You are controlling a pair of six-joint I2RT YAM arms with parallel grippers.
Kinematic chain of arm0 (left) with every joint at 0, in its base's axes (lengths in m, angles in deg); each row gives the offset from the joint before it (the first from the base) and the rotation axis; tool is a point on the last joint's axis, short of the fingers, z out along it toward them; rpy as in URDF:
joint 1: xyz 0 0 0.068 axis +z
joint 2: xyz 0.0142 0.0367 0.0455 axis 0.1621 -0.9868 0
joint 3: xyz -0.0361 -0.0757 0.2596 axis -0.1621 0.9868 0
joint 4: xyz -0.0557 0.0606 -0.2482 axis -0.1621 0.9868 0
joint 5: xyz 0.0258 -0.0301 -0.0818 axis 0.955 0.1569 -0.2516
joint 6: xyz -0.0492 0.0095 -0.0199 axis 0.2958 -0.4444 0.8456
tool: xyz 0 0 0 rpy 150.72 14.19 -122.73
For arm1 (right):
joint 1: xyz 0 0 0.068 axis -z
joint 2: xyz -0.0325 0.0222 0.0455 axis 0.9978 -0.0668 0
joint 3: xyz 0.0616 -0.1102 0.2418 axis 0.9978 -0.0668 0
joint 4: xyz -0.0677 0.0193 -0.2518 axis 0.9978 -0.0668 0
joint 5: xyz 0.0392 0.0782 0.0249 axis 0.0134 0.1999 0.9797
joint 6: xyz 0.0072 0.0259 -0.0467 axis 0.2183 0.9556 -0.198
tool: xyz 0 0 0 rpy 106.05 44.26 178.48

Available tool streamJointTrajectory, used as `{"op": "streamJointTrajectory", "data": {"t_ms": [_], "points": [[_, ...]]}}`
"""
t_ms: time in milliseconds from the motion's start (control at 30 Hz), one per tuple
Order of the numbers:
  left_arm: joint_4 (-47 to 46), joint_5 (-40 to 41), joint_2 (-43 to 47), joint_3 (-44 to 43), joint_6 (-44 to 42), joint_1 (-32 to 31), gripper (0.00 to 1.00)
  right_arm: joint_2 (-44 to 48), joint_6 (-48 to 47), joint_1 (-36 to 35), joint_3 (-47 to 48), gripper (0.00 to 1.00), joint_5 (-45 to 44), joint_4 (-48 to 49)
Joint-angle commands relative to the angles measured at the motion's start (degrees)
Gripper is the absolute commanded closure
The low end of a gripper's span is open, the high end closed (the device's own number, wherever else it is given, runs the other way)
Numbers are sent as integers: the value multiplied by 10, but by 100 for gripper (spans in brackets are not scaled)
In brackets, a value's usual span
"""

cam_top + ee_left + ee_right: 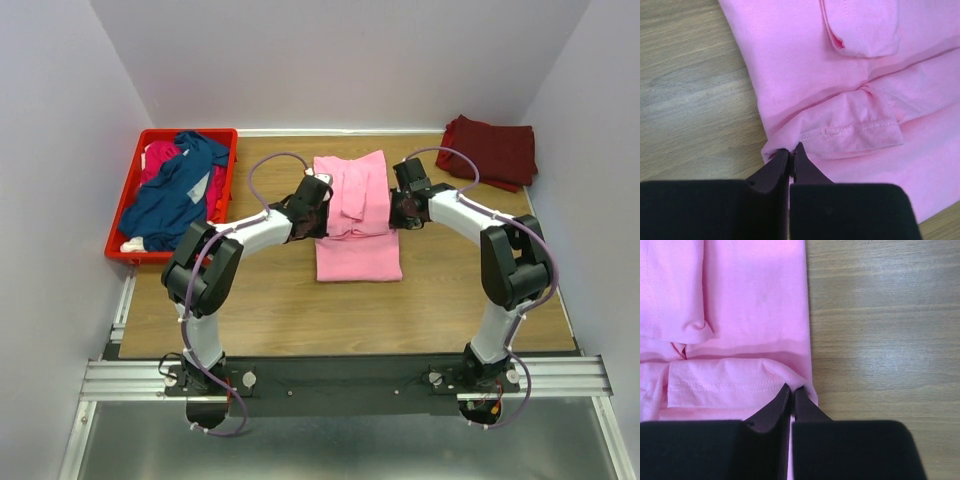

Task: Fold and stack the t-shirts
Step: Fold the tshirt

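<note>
the light pink t-shirt (358,255) lies flat at the middle of the tabletop (260,310), sleeves turned inward, between the two arms; the left end effector (792,150) is clenched on its left edge, cloth puckering up to the tips; the right end effector (791,388) has its jaws almost together at the right edge fold, and i cannot tell whether cloth is pinched; the dark maroon t-shirt (492,150) sits folded at the far right corner; the navy blue t-shirt (175,195) and magenta t-shirt (158,155) lie heaped in the red crate (225,135) at the left.
</note>
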State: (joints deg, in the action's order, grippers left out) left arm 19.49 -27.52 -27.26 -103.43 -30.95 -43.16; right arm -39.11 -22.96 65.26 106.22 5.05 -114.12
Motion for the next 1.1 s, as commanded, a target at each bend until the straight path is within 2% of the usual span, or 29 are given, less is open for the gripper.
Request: {"op": "streamJointTrajectory", "data": {"t_ms": [0, 33, 100, 333, 467, 533, 700, 800, 900, 1000, 1067], "points": [[-16, 16, 12, 5, -10, 4, 95, 10, -8, 4, 0, 93, -19, 13], [-15, 16, 18, 4, -11, 4, 99, 12, -7, 4, 1, 95, -21, 13], [-14, 17, 24, -1, -12, 4, 100, 21, -7, 4, 3, 99, -23, 13], [-13, 22, 52, -11, -14, 4, 100, 49, -3, 4, 10, 99, -30, 13], [-16, 22, 32, -15, -16, 4, 100, 27, -5, 4, 9, 99, -31, 15], [-20, 21, 20, -15, -17, 3, 99, 19, -6, 4, 5, 99, -36, 20], [-38, 33, -18, -25, -23, 3, 93, -9, -6, 4, -8, 90, -55, 45], [-40, 43, -24, -30, -25, 5, 79, -20, -13, 4, 5, 80, -54, 46], [-38, 52, -11, -26, -25, 4, 67, -9, -11, 4, 12, 75, -48, 45], [-26, 67, 22, -21, -20, 4, 51, 34, -10, 3, 10, 69, -34, 44], [-16, 72, 57, -15, -11, 3, 45, 71, 4, 3, 2, 63, -15, 44]]}}
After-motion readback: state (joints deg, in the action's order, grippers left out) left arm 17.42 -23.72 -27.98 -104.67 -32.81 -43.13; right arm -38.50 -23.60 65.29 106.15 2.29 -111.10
